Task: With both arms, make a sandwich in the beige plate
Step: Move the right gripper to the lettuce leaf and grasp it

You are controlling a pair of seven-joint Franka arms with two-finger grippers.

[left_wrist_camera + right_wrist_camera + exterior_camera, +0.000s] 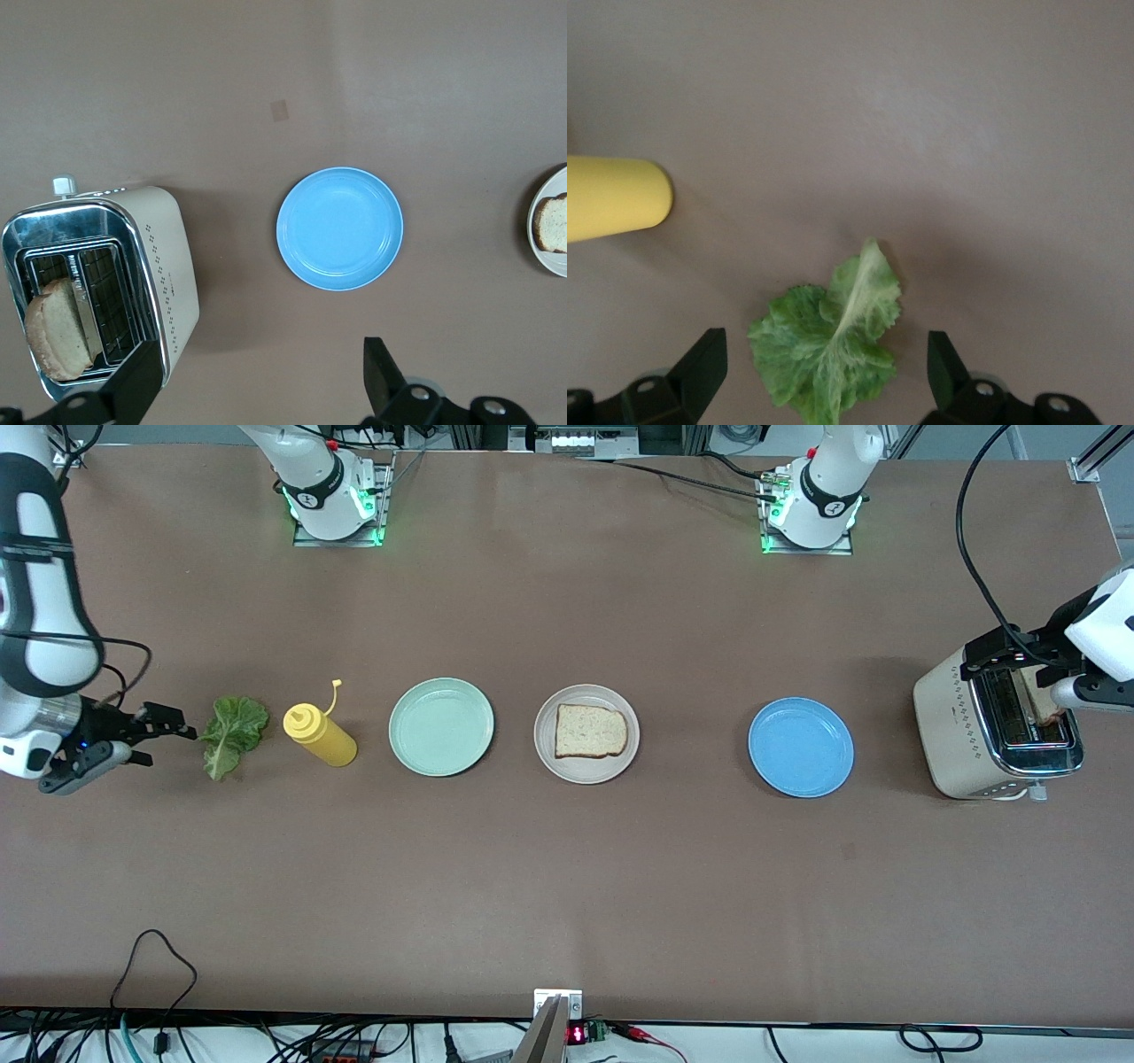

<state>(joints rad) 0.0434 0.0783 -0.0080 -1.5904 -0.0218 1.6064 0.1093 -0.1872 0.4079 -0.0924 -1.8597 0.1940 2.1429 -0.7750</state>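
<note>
Hovering wide open and empty, the right end effector is by the lettuce; the left end effector, also open, hangs over the toaster.

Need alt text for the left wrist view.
The left hand, fingers open, hangs above the table between a beige toaster holding a bread slice and a blue plate.
</note>
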